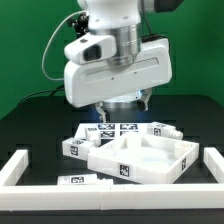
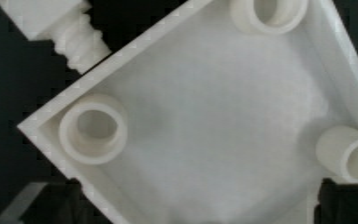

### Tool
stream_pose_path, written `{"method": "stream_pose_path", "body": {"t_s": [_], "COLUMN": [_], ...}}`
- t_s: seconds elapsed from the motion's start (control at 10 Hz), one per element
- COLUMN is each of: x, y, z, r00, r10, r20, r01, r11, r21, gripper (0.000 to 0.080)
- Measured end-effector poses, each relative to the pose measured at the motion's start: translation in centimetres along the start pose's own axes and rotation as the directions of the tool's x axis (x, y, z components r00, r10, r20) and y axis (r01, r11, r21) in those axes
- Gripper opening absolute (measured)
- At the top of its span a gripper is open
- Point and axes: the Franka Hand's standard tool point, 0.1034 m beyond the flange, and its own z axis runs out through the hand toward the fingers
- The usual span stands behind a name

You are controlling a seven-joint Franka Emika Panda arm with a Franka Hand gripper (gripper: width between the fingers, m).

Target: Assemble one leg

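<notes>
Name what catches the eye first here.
A bulky white robot arm fills the exterior view's top middle, its gripper above a large square white plastic panel with a raised rim. Stubby white plastic legs bearing black-and-white marker tags lie beside and behind that panel. In the wrist view the panel's face, with round corner sockets, fills nearly everything.

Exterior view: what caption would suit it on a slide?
Robot gripper poised over a rimmed white panel, a tagged leg lying beside it.

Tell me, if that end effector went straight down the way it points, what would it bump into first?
Most likely the square white panel: it fills the wrist view beneath the end effector. How far off is unclear.
</notes>
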Motion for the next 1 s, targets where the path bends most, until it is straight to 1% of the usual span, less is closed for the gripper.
{"method": "stream_pose_path", "body": {"t_s": [0.3, 0.4, 0.5, 0.6, 0.7, 0.8, 1.0], "x": [0.0, -0.1, -1.1, -2.3, -2.7, -2.2, -2.1], "y": [0.0, 0.2, 0.3, -0.4, -0.6, 0.2, 0.0], "z": [0.0, 0.0, 0.4, 1.4, 2.0, 1.9, 2.0], "r00": [1.000, 0.998, 0.985, 0.943, 0.930, 0.927, 0.929], "r10": [0.000, 0.058, 0.166, 0.323, 0.361, 0.367, 0.363], "r20": [0.000, -0.021, -0.056, -0.078, -0.067, -0.075, -0.075], "r01": [0.000, -0.059, -0.168, -0.327, -0.364, -0.369, -0.365], "r11": [1.000, 0.998, 0.985, 0.944, 0.931, 0.929, 0.931], "r21": [-0.001, -0.017, -0.040, -0.042, -0.028, -0.011, -0.012], "gripper": [0.0650, 0.0650, 0.0650, 0.0650, 0.0650, 0.0650, 0.0650]}}
